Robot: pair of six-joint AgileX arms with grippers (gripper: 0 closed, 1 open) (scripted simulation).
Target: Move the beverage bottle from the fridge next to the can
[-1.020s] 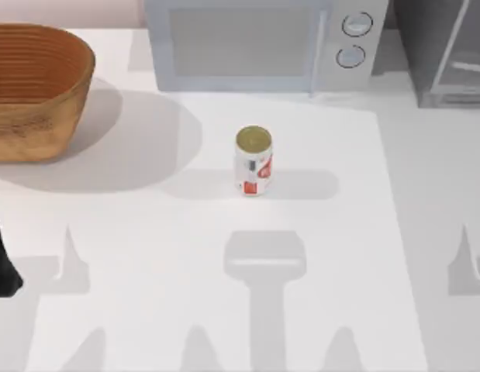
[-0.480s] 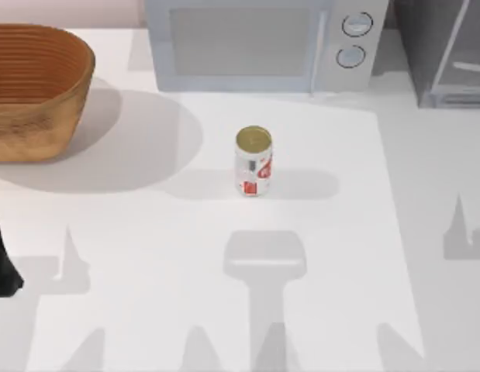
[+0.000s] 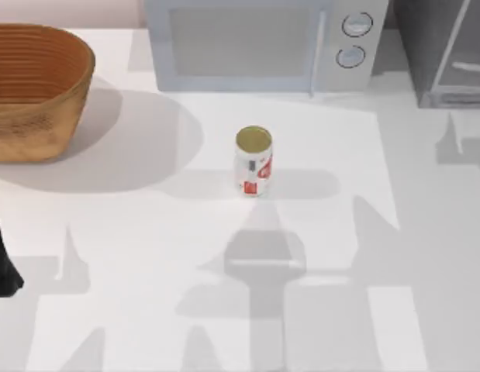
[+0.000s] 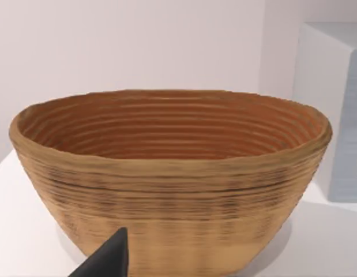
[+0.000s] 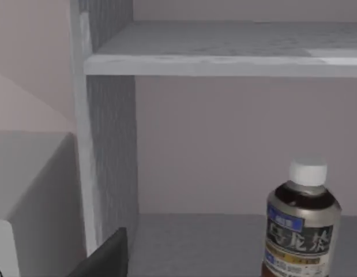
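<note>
While the beverage bottle [image 5: 303,225] is standing upright on the lower floor of the fridge [image 3: 441,54], you are looking at it through the right wrist camera, under a shelf and against the pale back wall. Its long axis is running vertical, white cap up.

Relation that matters: taking the bottle as landmark, the right gripper [image 5: 106,257] is sitting in front of it, outside the compartment, offset toward the fridge's side wall rather than lined up with the cap. Only one dark finger tip is showing, so you cannot tell how wide the jaws are standing. My judgement is that the right arm is the nearer one, since its camera is already facing into the fridge.

The left gripper [image 4: 106,259] is idling far from the bottle, facing the woven basket [image 4: 166,173]; again only one dark tip is showing, so its opening cannot be told.

The can [image 3: 253,161] is standing upright on the table [image 3: 146,256], well apart from the bottle, in front of the microwave [image 3: 255,43].

Writing: the bottle's label is carrying pale characters on a dark band and a yellow strip, not legible. Red markings on the can are unreadable too.
</note>
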